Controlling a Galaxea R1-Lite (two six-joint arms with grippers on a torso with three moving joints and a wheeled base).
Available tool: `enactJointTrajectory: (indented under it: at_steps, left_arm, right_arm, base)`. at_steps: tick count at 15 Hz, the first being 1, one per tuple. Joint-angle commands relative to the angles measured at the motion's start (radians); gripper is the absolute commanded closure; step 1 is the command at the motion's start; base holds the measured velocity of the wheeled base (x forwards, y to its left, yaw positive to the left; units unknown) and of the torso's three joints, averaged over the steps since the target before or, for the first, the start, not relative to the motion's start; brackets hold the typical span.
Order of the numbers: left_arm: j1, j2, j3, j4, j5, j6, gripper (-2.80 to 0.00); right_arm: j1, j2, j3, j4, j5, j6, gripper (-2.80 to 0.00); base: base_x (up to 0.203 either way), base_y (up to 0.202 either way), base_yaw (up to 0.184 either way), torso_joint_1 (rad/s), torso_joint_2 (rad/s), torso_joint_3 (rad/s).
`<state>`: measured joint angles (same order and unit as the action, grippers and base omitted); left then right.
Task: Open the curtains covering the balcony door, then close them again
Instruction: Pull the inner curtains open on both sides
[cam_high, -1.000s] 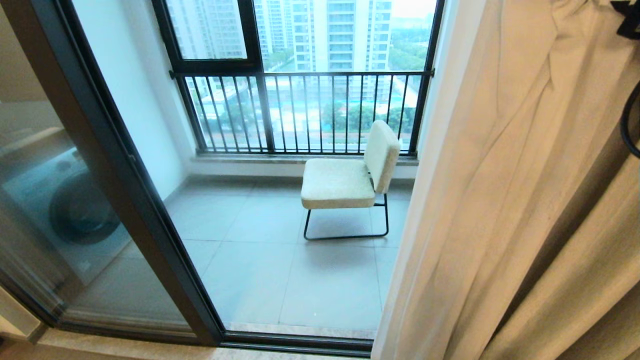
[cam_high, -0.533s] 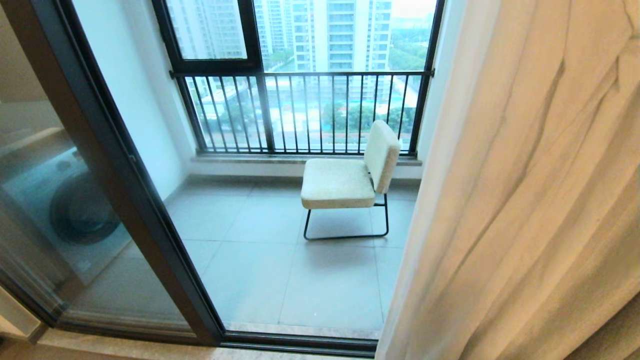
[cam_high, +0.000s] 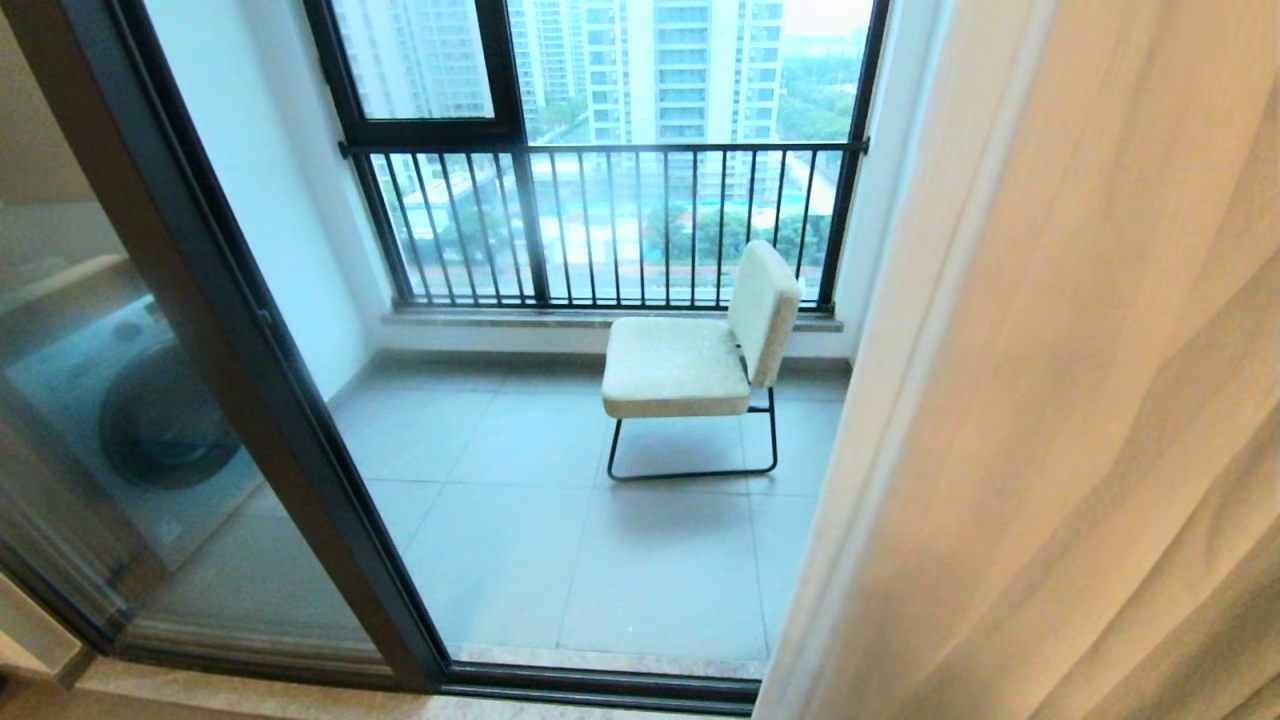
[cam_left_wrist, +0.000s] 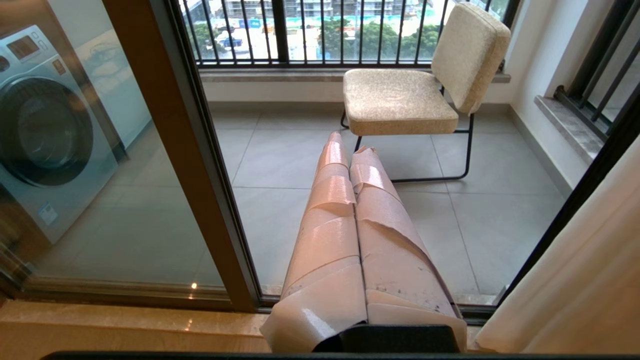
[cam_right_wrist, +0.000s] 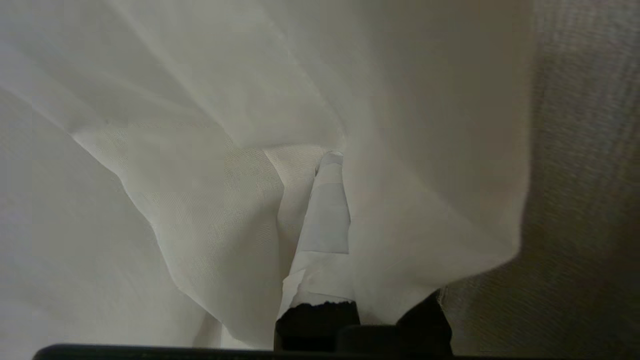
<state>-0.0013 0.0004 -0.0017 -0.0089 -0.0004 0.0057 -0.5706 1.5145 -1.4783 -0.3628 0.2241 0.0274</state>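
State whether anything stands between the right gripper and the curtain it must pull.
Nothing visible does. The right gripper is shut on the curtain, fabric draped around its fingers. The left gripper is shut, pointing at the chair.

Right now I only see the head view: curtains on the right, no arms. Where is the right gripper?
Observer: Buried in the curtains; the right gripper is shut on a fold of them.
Operator: And the left?
Observer: The left gripper is shut, empty, pointing at the balcony floor before the chair.
Operator: Anything behind the curtain edge?
Observer: A black post of the balcony door, right beside the fabric.
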Motion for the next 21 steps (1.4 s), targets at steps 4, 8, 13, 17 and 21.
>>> enactJointTrajectory:
  at_steps: [4,8,13,17,21]
  left_arm:
    - [0.000,0.000,0.000,0.000,-0.001,0.000,0.00]
    - [0.000,0.000,0.000,0.000,0.000,0.000,0.00]
    - [0.000,0.000,0.000,0.000,0.000,0.000,0.00]
    - [0.000,0.000,0.000,0.000,0.000,0.000,0.00]
    - [0.000,0.000,0.000,0.000,0.000,0.000,0.00]
  right_arm:
    - [-0.169,0.092,-0.058,-0.014,0.014,0.000,0.00]
    - [-0.260,0.154,-0.113,-0.015,0.014,0.000,0.00]
    - [-0.378,0.235,-0.168,-0.020,0.014,-0.003,0.00]
    - [-0.441,0.298,-0.234,-0.021,0.012,-0.003,0.00]
    - [-0.495,0.352,-0.276,-0.021,0.012,-0.009,0.00]
  base:
    - [0.000,0.000,0.000,0.000,0.00,0.000]
    - [0.000,0.000,0.000,0.000,0.00,0.000]
    - [0.000,0.000,0.000,0.000,0.00,0.000]
    - [0.000,0.000,0.000,0.000,0.00,0.000]
    - [0.000,0.000,0.000,0.000,0.00,0.000]
